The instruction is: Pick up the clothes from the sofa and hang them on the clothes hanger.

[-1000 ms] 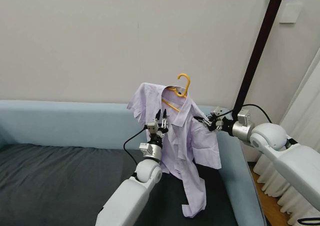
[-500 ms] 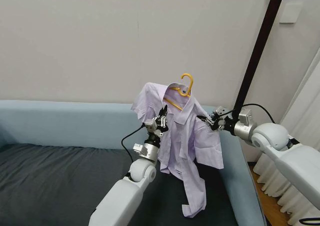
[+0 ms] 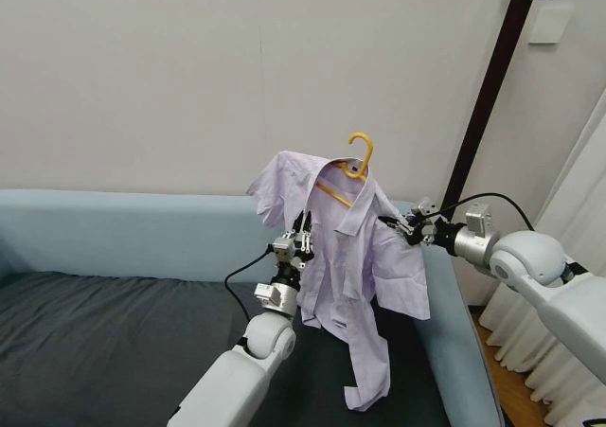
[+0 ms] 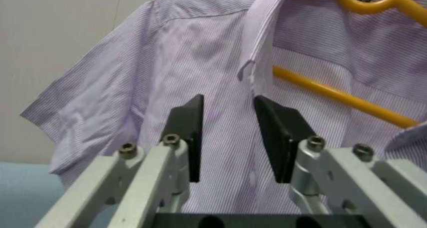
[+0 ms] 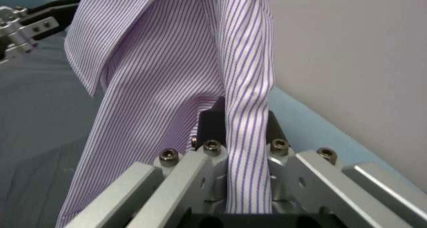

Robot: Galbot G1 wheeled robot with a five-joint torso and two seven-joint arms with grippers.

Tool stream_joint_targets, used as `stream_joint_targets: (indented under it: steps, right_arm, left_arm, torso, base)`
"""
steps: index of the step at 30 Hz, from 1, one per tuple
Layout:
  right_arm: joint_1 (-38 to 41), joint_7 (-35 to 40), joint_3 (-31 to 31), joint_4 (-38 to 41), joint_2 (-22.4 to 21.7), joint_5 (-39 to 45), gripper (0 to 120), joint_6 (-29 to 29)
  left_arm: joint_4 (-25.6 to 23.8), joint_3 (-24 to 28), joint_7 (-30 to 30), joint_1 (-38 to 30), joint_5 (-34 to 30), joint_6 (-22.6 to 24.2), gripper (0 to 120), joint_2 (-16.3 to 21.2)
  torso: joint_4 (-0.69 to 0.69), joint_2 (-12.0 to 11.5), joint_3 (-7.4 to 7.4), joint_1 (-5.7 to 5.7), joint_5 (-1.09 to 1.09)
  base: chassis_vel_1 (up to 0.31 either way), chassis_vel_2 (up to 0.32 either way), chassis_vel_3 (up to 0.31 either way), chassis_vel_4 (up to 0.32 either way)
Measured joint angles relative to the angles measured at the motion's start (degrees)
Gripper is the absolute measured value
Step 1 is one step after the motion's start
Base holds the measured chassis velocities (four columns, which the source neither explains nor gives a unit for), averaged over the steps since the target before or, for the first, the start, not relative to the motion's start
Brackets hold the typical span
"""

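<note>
- Lilac pinstriped short-sleeved shirt (image 3: 355,266) hangs in the centre of the head view, in front of the sofa back. Its collar is draped over a yellow plastic hanger (image 3: 359,159).
- The hanger hook stands up just right of centre, against the white wall (image 3: 189,77). One yellow bar slants down inside the open neck.
- One short sleeve sticks out to the left of the collar. The other falls centre right, toward the right arm.
- The shirt tail trails to the lower centre, over the dark grey seat cushion (image 3: 104,342). Cannot tell whether it touches.
- Left gripper (image 3: 303,226) rises from the lower centre and points upward at the shirt's front edge, just left of centre.
- In the left wrist view its black pads (image 4: 189,133) stand well apart. The button placket shows in the gap beyond them, and nothing is clamped.
- Right gripper (image 3: 396,226) reaches in from the right edge at mid-height and meets the shirt's right-hand side.
- In the right wrist view a strip of striped cloth runs down between the fingers (image 5: 212,119), which are pinched onto it.
- Pale blue sofa (image 3: 123,233) spans the lower half of the frame.
- A dark post (image 3: 488,96) slants through the upper right, with a white curtain (image 3: 578,190) at the right edge.
- A black cable (image 3: 244,274) loops beside the left wrist.
</note>
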Motion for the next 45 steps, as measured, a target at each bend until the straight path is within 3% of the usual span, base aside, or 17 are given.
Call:
stream_joint_targets:
  steps: [3, 5, 6, 9, 15, 20, 24, 26, 30, 36, 40, 45]
  right_arm:
    - [-0.59, -0.05, 0.57, 0.20, -0.33, 0.02, 1, 0.00]
    - [-1.06, -0.15, 0.91, 0.33, -0.57, 0.01, 1, 0.00]
    - [-1.06, -0.15, 0.91, 0.33, -0.57, 0.01, 1, 0.00]
    - [-0.99, -0.21, 0.88, 0.28, -0.62, -0.09, 1, 0.01]
    - [-0.02, -0.49, 0.32, 0.22, -0.50, -0.05, 1, 0.01]
    - [0.23, -0.95, 0.19, 0.38, -0.50, -0.05, 1, 0.02]
    - [-0.33, -1.06, 1.11, 0.76, -0.67, -0.06, 1, 0.25]
    - [-0.42, -1.06, 1.24, 0.78, -0.70, -0.06, 1, 0.27]
    - [-1.23, -1.07, 2.44, 1.20, -1.53, -0.07, 1, 0.51]
    - [-1.32, -1.20, 2.78, 1.46, -2.34, -0.06, 1, 0.69]
    - [-1.34, -1.22, 3.00, 1.66, -3.00, 0.21, 1, 0.92]
    - [-1.47, -1.22, 3.17, 1.72, -3.32, 0.37, 1, 1.07]
  left_arm:
    - [-1.97, -0.59, 4.69, 1.81, -2.21, -0.15, 46, 2.01]
    - [-4.01, -1.39, 13.34, 3.18, -6.31, -1.79, 59, 4.29]
    - [-4.01, -1.39, 13.34, 3.18, -6.31, -1.79, 59, 4.29]
    - [-2.28, -2.02, 29.75, 0.65, -8.87, -3.87, 74, 7.01]
    - [4.31, 0.10, 37.92, -6.17, -9.30, -4.00, 95, 7.79]
    - [10.68, 2.56, 41.65, -12.25, -9.65, -4.04, 100, 6.27]
    - [17.34, 4.59, 49.82, -19.25, -11.46, -3.72, 86, 4.38]
    - [17.65, 4.68, 50.49, -19.62, -11.59, -3.60, 84, 4.34]
    - [20.76, 4.71, 58.35, -22.40, -12.03, -2.46, 66, 4.26]
    - [23.01, 4.07, 62.07, -23.46, -12.04, -1.67, 48, 3.97]
    - [24.45, 4.00, 63.62, -24.07, -11.95, -1.28, 29, 2.99]
    - [24.87, 4.04, 64.08, -24.15, -11.78, -1.28, 12, 2.28]
  torso:
    - [0.01, 0.00, 0.00, 0.00, 0.00]
    - [0.01, 0.00, 0.00, -0.01, -0.01]
    - [0.01, 0.00, 0.00, -0.01, -0.01]
    - [0.01, 0.01, 0.00, -0.01, 0.00]
    - [0.01, 0.00, 0.00, 0.00, 0.00]
    - [-0.01, 0.00, 0.01, 0.00, 0.00]
    - [-0.02, 0.00, 0.01, 0.00, 0.01]
    - [-0.02, 0.00, 0.00, 0.00, 0.01]
    - [0.00, 0.00, 0.01, 0.00, 0.01]
    - [0.01, 0.00, 0.01, 0.00, 0.00]
    - [0.00, 0.00, 0.00, 0.00, 0.00]
    - [-0.01, 0.00, 0.01, 0.00, 0.01]
  base:
    - [0.000, 0.000, 0.000, 0.000]
    - [0.000, 0.000, 0.000, 0.000]
    - [0.000, 0.000, 0.000, 0.000]
    - [0.000, 0.000, 0.000, 0.000]
    - [0.000, 0.000, 0.000, 0.000]
    - [0.000, 0.000, 0.000, 0.000]
    - [0.000, 0.000, 0.000, 0.000]
    - [0.000, 0.000, 0.000, 0.000]
    - [0.000, 0.000, 0.000, 0.000]
    - [0.000, 0.000, 0.000, 0.000]
    - [0.000, 0.000, 0.000, 0.000]
    - [0.000, 0.000, 0.000, 0.000]
